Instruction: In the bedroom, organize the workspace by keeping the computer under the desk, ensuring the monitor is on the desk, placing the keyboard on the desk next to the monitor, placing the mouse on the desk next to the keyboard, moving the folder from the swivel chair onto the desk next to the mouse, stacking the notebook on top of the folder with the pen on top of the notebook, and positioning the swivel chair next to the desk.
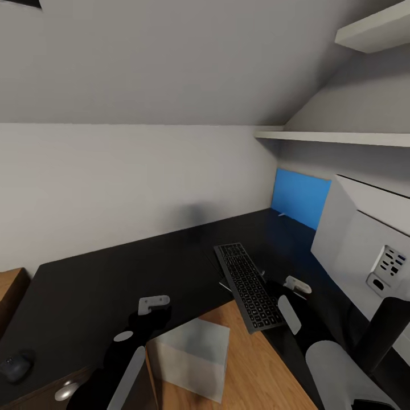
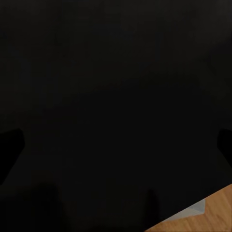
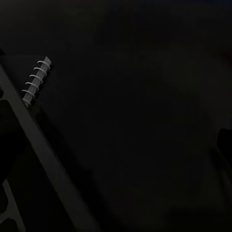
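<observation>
The glossy black desk (image 1: pixel 114 279) runs along the wall and turns at a blue back panel (image 1: pixel 300 197). The dark keyboard (image 1: pixel 249 287) lies on it, its near end jutting past the inner edge. At the right stands the monitor (image 1: pixel 364 245), its pale back with ports facing me. The black mouse (image 1: pixel 16 365) sits at the desk's near left end. A small white pen (image 1: pixel 281 214) lies by the blue panel. The light grey computer (image 1: pixel 191 356) stands on the floor below. My left gripper (image 1: pixel 154 302) hovers open over bare desk (image 2: pixel 116 96). My right gripper (image 1: pixel 297 285), open, hangs beside the keyboard (image 3: pixel 46 162), where a spiral binding (image 3: pixel 36 82) pokes out.
A wooden drawer chest (image 1: pixel 11 290) stands at the far left. A round knob (image 1: pixel 65 391) shows on a dark cabinet front below the desk. Two white shelves (image 1: pixel 341 137) hang on the wall above the monitor. Wood floor (image 1: pixel 256 376) lies inside the desk's corner.
</observation>
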Controlling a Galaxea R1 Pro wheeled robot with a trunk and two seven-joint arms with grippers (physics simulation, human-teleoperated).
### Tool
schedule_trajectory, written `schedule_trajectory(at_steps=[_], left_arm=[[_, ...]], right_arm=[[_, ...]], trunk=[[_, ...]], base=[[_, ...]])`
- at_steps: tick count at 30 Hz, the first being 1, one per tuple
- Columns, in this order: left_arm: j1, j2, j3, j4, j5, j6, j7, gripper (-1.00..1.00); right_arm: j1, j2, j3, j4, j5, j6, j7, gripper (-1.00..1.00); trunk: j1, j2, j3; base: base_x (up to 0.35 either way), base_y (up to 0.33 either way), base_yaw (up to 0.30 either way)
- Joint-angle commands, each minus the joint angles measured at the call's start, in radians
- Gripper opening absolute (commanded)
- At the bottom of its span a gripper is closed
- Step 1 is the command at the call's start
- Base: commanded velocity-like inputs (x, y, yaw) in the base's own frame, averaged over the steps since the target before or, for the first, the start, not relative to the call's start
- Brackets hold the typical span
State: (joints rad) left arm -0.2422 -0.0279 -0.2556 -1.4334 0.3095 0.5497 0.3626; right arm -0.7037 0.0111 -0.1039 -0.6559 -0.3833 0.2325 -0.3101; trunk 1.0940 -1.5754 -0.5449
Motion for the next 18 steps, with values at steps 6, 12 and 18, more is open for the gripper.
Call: schedule_trajectory(at_steps=[6, 12, 18], left_arm=[[-0.001, 0.0, -0.002, 0.0, 0.011, 0.003, 0.009, 1.0], [-0.001, 0.0, -0.002, 0.0, 0.01, 0.003, 0.009, 1.0], [-0.001, 0.0, -0.002, 0.001, 0.01, 0.003, 0.009, 1.0]], right_arm=[[0.0, 0.004, 0.001, -0.002, -0.008, 0.003, -0.006, 1.0], [0.0, 0.007, 0.002, -0.002, -0.008, 0.004, -0.007, 1.0], [0.0, 0.007, 0.003, -0.002, -0.008, 0.004, -0.007, 1.0]], trunk=[[0.0, -0.001, -0.001], [0.0, -0.001, -0.001], [0.0, -0.001, -0.001]], base=[[0.0, 0.0, 0.0], [0.0, 0.0, 0.0], [0.0, 0.0, 0.003]])
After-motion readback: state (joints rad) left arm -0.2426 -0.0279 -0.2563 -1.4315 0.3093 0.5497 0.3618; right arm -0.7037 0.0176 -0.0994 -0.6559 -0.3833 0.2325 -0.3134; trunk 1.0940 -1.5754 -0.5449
